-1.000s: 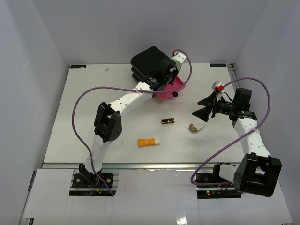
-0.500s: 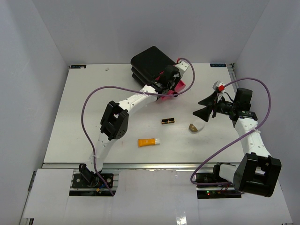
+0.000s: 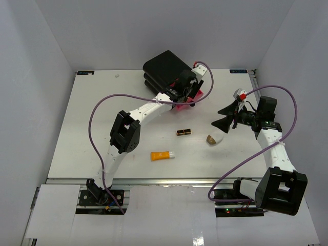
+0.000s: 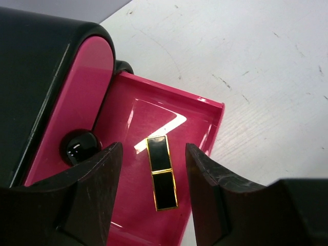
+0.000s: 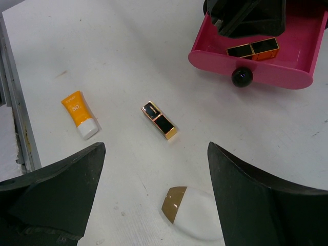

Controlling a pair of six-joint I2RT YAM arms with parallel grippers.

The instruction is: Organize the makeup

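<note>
The left fingers (image 4: 97, 189) are parted over the drawer (image 4: 207, 110), and a lipstick (image 4: 161, 171) lies flat inside between them, touched by neither, it seems. A straight lift is advised next, so that the tips are kept off the drawer wall and the lipstick is not dragged out. The left arm is stretched far toward one to two o'clock, wrist tipped down beside the box (image 3: 164, 66). The right gripper (image 3: 221, 117) is held wide open and empty, aimed toward nine o'clock above the egg (image 3: 213, 139). The second lipstick (image 3: 184, 132) lies at the egg's nine o'clock, with the tube (image 3: 162, 155) at seven o'clock from that.
</note>
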